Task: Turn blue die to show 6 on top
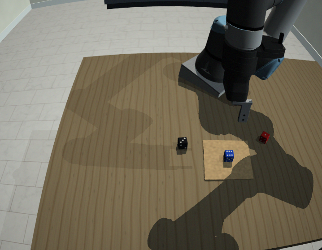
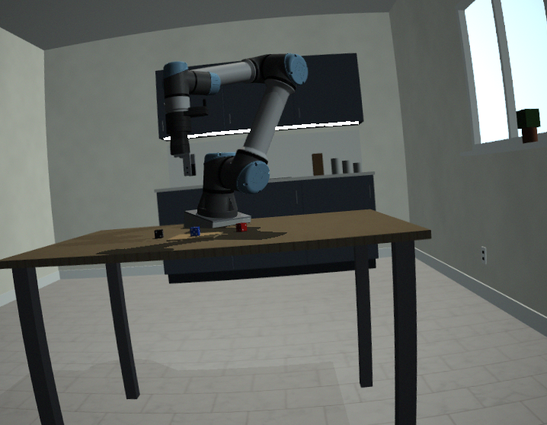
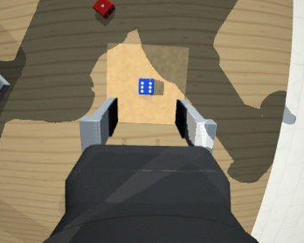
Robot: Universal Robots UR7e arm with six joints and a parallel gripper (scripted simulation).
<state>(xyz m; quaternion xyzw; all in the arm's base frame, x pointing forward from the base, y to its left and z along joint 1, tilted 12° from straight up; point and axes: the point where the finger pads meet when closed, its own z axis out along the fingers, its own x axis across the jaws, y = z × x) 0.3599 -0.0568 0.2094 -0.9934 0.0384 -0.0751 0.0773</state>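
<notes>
The blue die lies flat on the tan mat, near its middle, with six white pips on top. It also shows in the wrist view on the mat, and small in the exterior view. My gripper is open and empty, pointing straight down, high above the mat. In the top view only one finger shows. In the exterior view the gripper hangs well above the table.
A black die lies on the table left of the mat. A red die lies right of and behind the mat, also in the wrist view. The robot base stands at the back of the table.
</notes>
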